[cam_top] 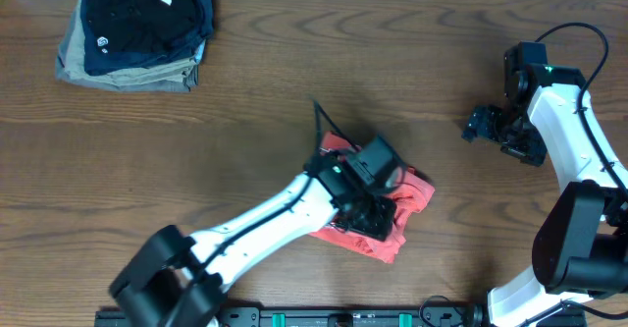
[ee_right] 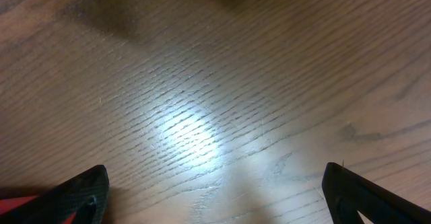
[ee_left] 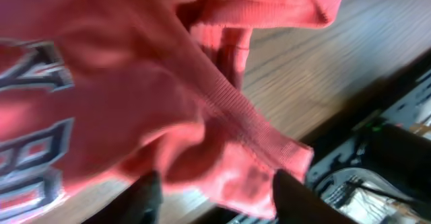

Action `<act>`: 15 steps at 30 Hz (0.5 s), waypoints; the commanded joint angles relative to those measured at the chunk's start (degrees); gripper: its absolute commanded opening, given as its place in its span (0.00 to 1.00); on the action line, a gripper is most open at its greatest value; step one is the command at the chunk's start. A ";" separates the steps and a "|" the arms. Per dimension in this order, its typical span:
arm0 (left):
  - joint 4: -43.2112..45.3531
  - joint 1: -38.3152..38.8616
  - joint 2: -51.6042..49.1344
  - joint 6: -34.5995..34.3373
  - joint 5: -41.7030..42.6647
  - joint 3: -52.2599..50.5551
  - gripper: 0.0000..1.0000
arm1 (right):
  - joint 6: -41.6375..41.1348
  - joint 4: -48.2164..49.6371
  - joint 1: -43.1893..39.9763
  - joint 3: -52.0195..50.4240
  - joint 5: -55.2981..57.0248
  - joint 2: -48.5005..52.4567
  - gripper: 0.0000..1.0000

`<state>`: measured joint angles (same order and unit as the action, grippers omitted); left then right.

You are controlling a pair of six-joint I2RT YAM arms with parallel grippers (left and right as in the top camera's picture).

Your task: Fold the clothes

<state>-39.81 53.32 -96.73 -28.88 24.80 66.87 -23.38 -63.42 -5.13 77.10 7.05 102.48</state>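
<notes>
One coral-red T-shirt [cam_top: 388, 241] lay bunched at lower centre of the overhead frame. Fingers of the left gripper [ee_left: 219, 200] were part open above its ribbed edge [ee_left: 249, 126]; a clamp could not be confirmed. The right gripper [ee_right: 215, 194] stood wide apart, mid-right. That edge should be pinched squarely before spreading.

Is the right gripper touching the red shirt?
No, the right gripper hangs open over the table, well apart from the shirt.

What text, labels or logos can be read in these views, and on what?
T-shirt: white block lettering, cropped and blurred; no word readable.
Dark folded garments: small white marks, too small to read.
No other text is legible.
</notes>
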 commanded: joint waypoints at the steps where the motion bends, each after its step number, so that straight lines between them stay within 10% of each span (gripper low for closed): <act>1: 1.20 2.86 -3.63 0.04 -1.27 -0.90 0.43 | 0.72 -0.04 -0.33 0.02 0.00 0.07 0.99; 5: 3.85 6.73 -6.01 -1.14 -1.25 -0.90 0.06 | 0.72 -0.04 -0.33 0.02 0.00 0.07 0.99; 15: 4.68 10.40 -6.16 -2.29 -0.13 -0.87 0.06 | 0.72 -0.04 -0.33 0.02 0.00 0.07 0.99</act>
<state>-35.44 63.46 -102.65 -30.28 23.81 66.11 -23.38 -63.42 -5.13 77.10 7.05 102.48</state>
